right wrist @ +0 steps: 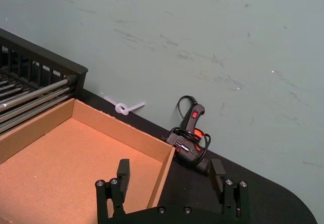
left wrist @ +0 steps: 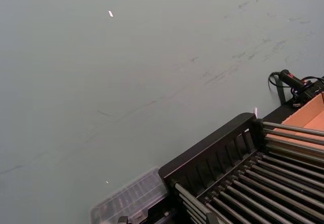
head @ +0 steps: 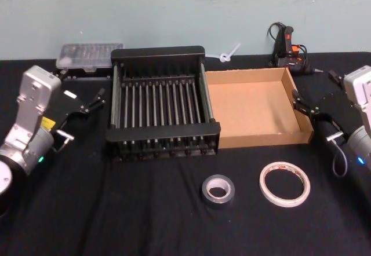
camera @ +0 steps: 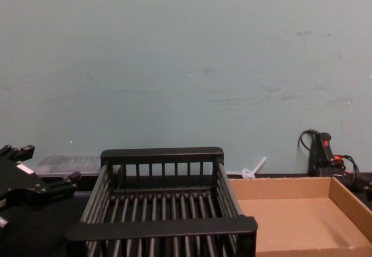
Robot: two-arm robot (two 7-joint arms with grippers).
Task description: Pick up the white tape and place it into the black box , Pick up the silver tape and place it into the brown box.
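- The white tape [head: 284,183] lies flat on the black tablecloth [head: 145,215] at the near right, in front of the brown box and apart from it.
- The silver tape [head: 218,190] lies flat just to the left of the white roll — near it, not touching, in front of the gap where the 2 boxes meet.
- The black box [head: 157,102] stands at the middle of the table with nothing in it; its right wall sits against the left wall of the brown box [head: 253,106], which is also bare inside.
- The left gripper [head: 94,102] hovers above the cloth beside the black box's left wall, fingers spread and holding nothing.
- The right gripper [head: 301,105] hangs at the brown box's right wall; in the right wrist view its 2 fingers [right wrist: 123,173] stand well apart, one over the box's corner and one outside it, grasping nothing.
- Behind the boxes, along the pale wall: a clear plastic case [head: 89,55] at the left, a white zip tie [head: 228,54] at the middle, and a black glue gun [head: 288,50] with its cord at the right.
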